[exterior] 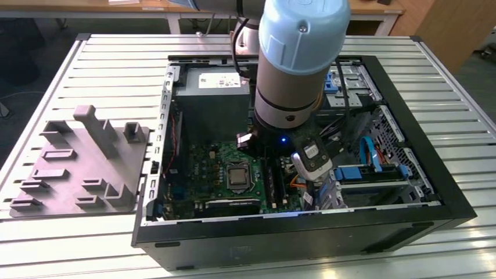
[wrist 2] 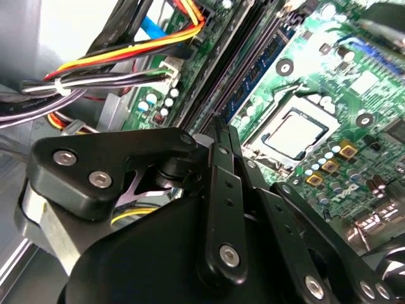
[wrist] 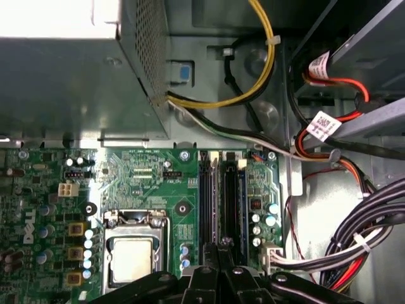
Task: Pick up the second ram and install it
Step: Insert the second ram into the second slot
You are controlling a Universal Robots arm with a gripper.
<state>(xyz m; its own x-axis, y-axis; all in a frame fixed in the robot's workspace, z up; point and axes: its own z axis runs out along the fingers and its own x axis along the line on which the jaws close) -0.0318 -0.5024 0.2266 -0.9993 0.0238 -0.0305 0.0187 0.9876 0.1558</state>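
**One end effector over the memory slots**

One arm reached into one open computer case on the counter. Its end effector hung just beside the one processor socket, over the black memory slots. Its two fingers were pressed together; whether they pinched anything could not be told. One dark, blue-green stick, the second ram, lay along a slot beside the socket, its near end just beside the fingertips. One grey fixture block sat outside the case, well apart from the socket, toward the exterior view's left.
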